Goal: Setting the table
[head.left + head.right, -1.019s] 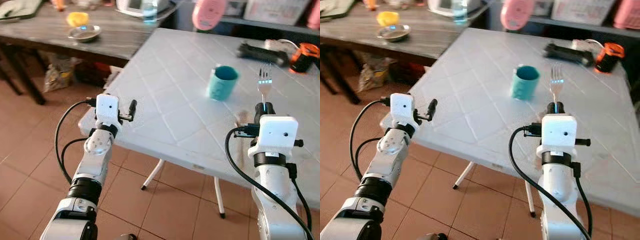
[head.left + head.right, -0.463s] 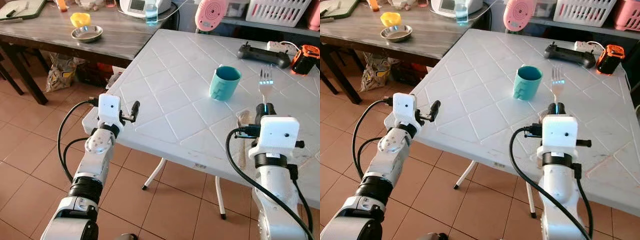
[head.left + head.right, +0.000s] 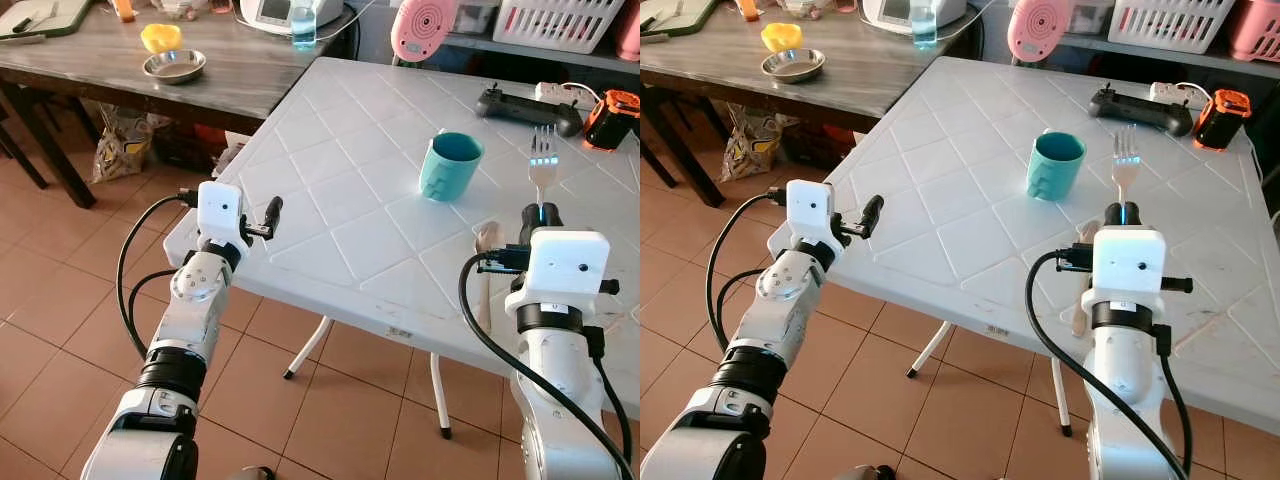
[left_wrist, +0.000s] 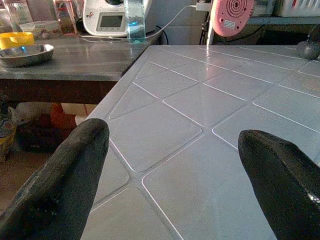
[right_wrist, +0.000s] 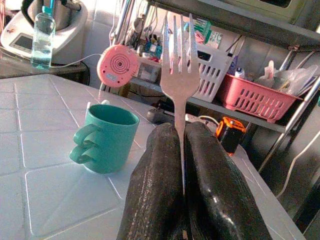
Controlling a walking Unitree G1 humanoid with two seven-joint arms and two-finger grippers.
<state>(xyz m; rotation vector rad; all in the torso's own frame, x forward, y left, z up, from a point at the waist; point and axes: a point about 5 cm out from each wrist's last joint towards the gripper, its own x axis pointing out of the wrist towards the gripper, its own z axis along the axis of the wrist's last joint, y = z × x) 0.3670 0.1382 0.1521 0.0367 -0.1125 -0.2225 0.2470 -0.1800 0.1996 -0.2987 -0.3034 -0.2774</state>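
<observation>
Fork held nearly level over white table

Fingers spread wide, the left gripper [image 3: 268, 215] hovers at the near left edge of the white table [image 3: 340, 190], holding nothing. Toward the middle of the tabletop stands a teal mug [image 3: 449, 166]. Just right of it, the right gripper [image 3: 1121, 213] pinches a silver fork [image 3: 1125, 163] by its handle, tines pointing forward, above the table's near right part. A pale spoon [image 3: 484, 272] lies flat on the table beside that wrist. A black controller [image 3: 527, 104] and an orange device [image 3: 610, 117] rest at the far right edge.
</observation>
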